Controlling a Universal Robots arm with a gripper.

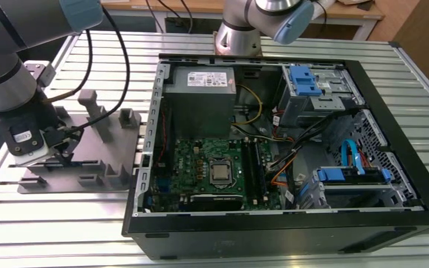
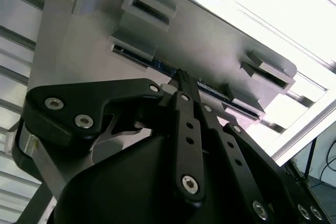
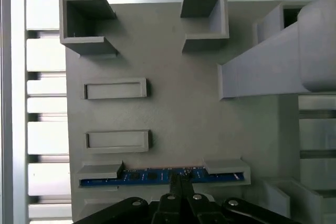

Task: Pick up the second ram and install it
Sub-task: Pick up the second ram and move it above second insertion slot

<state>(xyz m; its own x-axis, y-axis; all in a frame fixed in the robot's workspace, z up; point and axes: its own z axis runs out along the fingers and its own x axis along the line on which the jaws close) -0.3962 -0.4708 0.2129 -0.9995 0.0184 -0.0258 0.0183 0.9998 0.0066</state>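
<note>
At the holder plate's point(image 3: 178, 103) end slots, toward the exterior view's left of the computer case point(image 1: 274, 226) — seeing the second ram point(image 3: 136, 176) sitting edge-up, long axis running crosswise to the gripper point(image 3: 178, 178). Hanging directly over its mid-length, fingertips point(image 2: 185, 83) pressing together on the thin top edge — judging it pinching the stick, not yet lifting.

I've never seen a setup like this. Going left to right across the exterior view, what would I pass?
The end effector → grey holder plate → green circuit board → tangle of cables → blue drive bracket under the blue cable.
</note>
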